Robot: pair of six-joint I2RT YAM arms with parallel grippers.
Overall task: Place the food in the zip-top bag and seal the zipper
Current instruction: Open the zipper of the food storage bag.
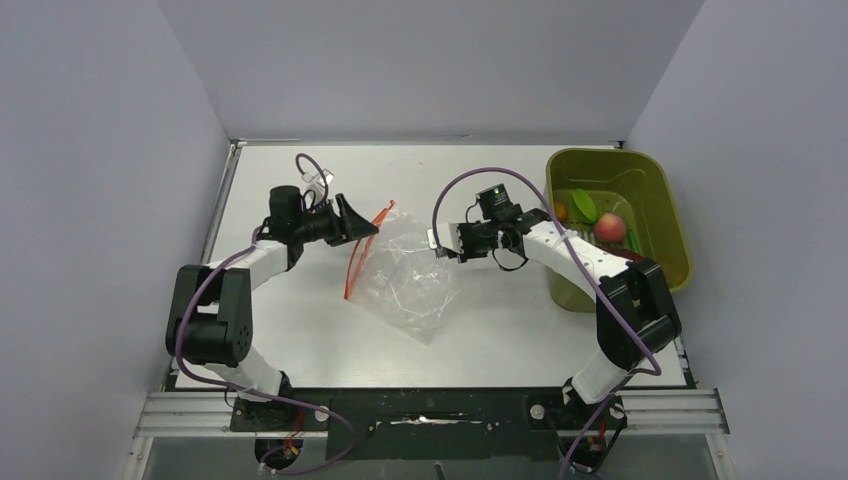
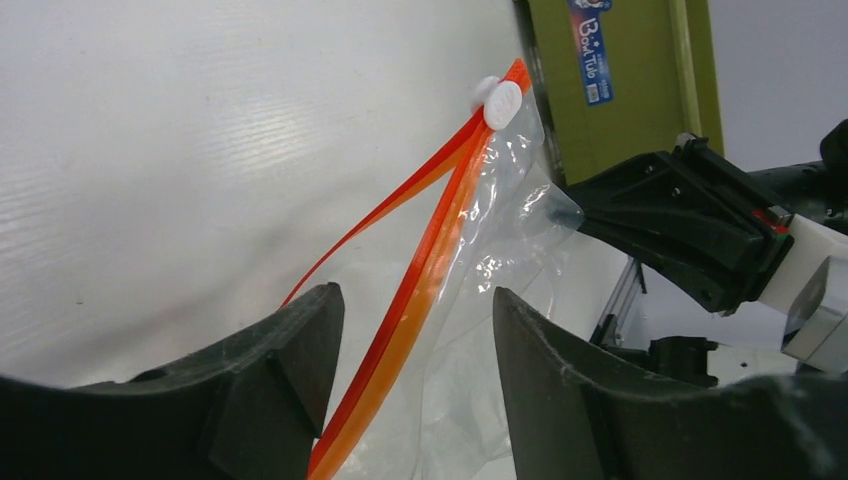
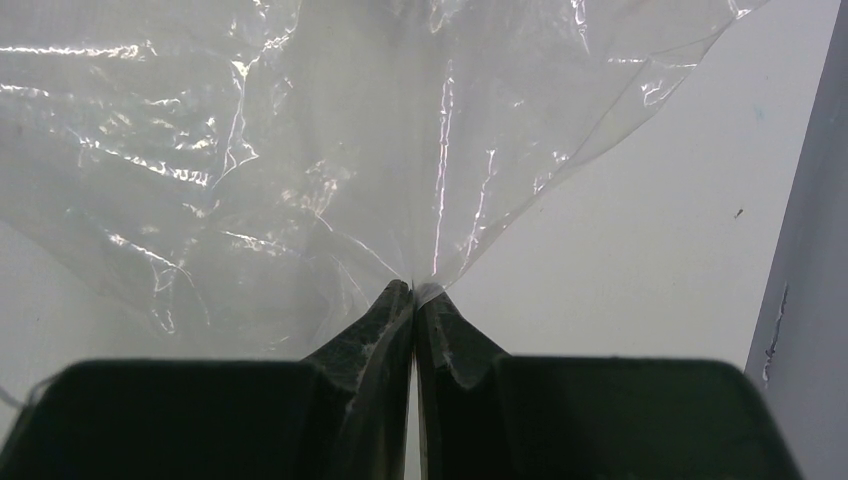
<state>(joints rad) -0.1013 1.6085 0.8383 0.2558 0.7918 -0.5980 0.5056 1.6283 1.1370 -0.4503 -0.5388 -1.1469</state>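
Left wrist: zipper (image 2: 432,262) passes between left pincer's (image 2: 415,312) parted jaws.

Blue label (image 2: 590,50) on green tub (image 2: 640,100) reads "Bowl Tub".

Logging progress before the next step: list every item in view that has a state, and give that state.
zip-top bag: crumpled, no food visible inside.
zipper: unsealed, its two strips parted.
food: in the green tub, not bagged.
left gripper: jaws open, straddling the zipper.
right gripper: jaws shut on the bag's plastic.
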